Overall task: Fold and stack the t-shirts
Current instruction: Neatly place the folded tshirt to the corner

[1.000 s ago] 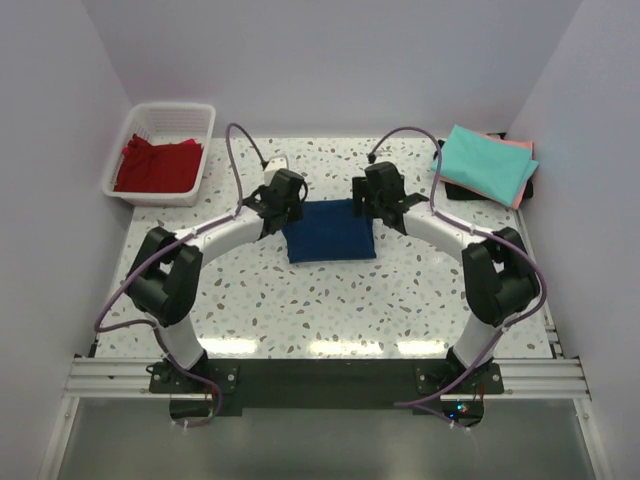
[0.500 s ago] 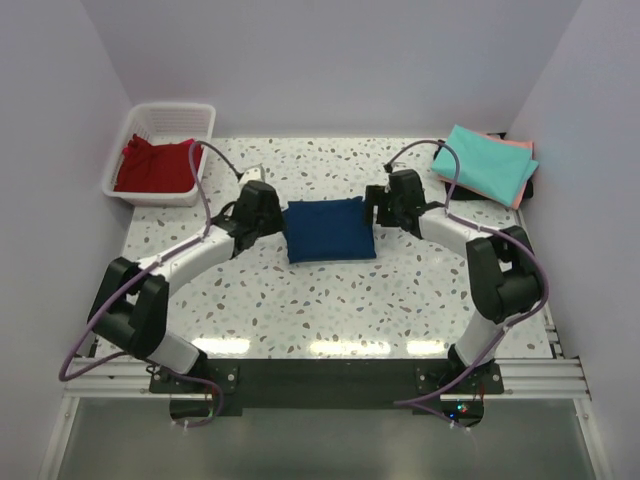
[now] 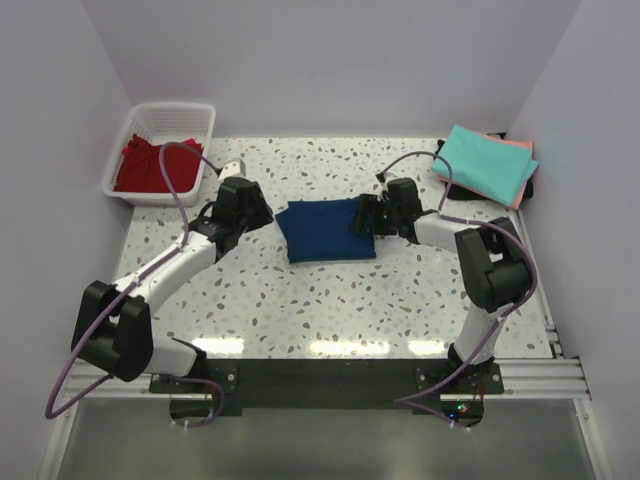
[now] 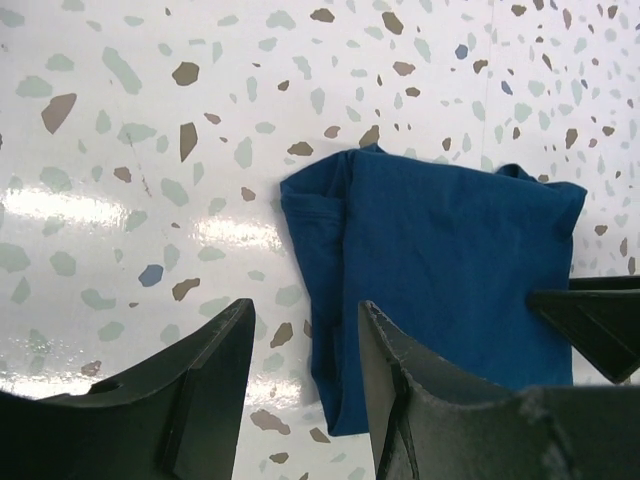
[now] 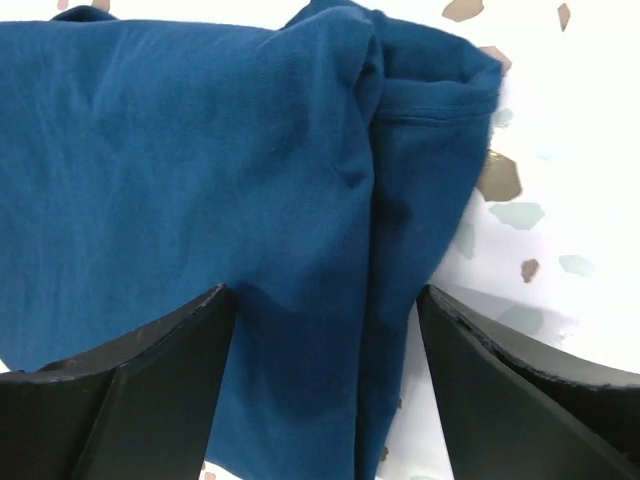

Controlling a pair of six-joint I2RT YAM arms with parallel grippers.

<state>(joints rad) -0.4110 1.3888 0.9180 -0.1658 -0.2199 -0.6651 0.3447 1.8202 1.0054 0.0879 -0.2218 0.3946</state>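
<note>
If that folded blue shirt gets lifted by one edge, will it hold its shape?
Probably not: the blue shirt shows soft creases and loose layered edges, so it would likely droop and unfold. Pushed, it may slide on the glossy table, perhaps bunching.

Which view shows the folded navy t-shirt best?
The top external view: nearly the whole navy t-shirt shows. The left wrist view hides its lower part; the right wrist view shows only one end, close up.

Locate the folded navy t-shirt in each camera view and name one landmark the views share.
Top external: navy t-shirt in the middle of the speckled table.
Left wrist: navy t-shirt right of centre.
Right wrist: navy t-shirt fills the left and middle.
Shared landmark: the speckled table surface beside the shirt.
</note>
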